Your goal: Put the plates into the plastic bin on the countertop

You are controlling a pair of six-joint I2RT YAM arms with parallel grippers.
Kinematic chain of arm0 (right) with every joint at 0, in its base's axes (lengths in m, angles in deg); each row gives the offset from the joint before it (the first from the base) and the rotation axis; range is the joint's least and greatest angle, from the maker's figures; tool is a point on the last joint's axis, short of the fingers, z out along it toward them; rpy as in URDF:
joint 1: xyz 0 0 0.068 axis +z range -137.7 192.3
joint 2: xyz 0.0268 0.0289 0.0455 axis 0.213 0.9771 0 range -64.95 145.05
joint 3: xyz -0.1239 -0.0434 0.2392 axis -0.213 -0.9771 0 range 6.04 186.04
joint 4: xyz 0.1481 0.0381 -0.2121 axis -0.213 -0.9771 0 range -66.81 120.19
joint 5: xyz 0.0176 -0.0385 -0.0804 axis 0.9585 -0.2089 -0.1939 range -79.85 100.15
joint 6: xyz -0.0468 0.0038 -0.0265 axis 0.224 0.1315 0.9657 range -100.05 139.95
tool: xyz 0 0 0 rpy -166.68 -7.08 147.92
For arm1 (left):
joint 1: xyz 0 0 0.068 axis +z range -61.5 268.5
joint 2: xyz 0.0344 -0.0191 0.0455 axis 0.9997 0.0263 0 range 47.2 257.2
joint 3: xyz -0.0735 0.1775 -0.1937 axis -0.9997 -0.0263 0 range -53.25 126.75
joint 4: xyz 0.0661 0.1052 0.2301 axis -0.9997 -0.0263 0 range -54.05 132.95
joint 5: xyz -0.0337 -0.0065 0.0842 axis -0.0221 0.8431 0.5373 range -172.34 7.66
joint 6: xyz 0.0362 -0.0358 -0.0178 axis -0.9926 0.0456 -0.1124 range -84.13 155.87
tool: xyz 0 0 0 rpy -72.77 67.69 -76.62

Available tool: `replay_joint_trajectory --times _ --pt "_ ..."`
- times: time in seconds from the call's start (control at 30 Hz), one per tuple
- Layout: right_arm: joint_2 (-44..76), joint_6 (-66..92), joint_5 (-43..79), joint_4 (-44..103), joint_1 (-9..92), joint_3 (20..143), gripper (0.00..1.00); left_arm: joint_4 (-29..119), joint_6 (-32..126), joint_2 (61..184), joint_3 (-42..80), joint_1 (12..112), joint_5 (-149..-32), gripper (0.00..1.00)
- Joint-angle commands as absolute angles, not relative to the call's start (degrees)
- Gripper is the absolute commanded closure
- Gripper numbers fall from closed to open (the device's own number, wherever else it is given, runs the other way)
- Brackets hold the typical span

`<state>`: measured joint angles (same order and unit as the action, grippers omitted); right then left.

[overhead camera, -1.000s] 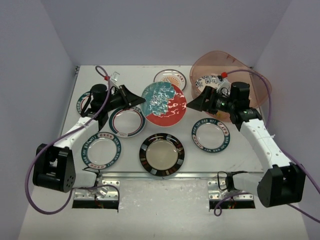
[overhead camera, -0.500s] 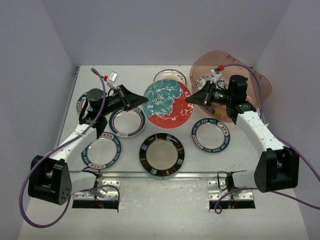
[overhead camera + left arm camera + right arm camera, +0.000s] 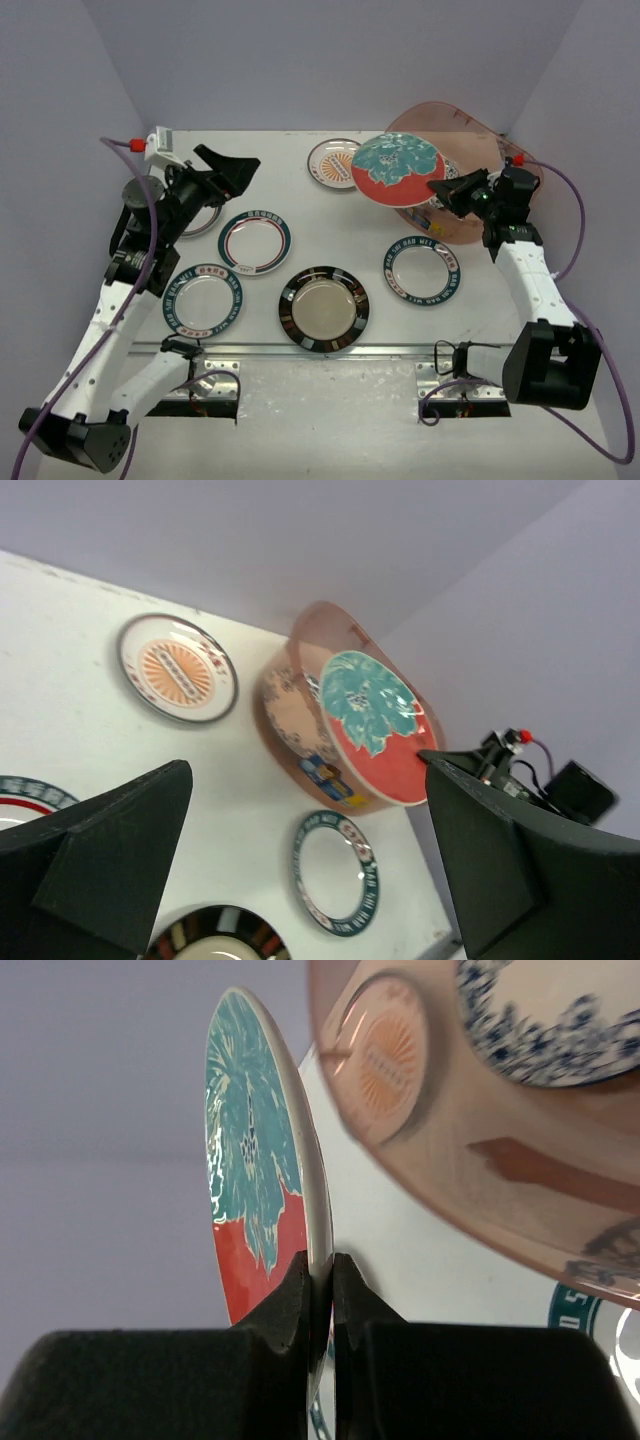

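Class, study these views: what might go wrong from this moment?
1. The right pincer pinches the round teal-and-red floral plate only at its rim, so it may swing or slip.
2. Lowered carelessly, it may strike the flared rim of the translucent pinkish plastic bin or the blue-patterned plate inside.

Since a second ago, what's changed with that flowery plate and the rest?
The left fingers let go of the floral plate and pulled back left; the right fingers closed on its rim and carried it toward the bin. The other plates stayed put.
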<state>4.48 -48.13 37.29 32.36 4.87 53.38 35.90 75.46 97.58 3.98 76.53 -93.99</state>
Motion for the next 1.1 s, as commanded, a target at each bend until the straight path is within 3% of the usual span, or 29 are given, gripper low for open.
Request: replay_joint_trajectory --times 0.0,0.4,0.9,1.07 --pt "-1.4 -62.8 12.7 37.1 5.2 53.3 1.00 27.2 65.6 93.9 3.7 76.4 -87.5 0.00" --pt "8.8 -71.3 -20.5 34.3 14.6 59.8 1.00 20.2 56.2 90.8 0.0 76.4 -95.6 0.00" --pt "25.7 -73.8 -27.3 30.4 17.5 71.9 1.00 22.6 55.7 83.6 -12.9 76.4 -97.4 0.00" --pt "30.3 -72.5 -27.3 28.6 17.6 74.3 0.95 22.6 55.6 83.3 -13.2 76.0 -97.7 0.00"
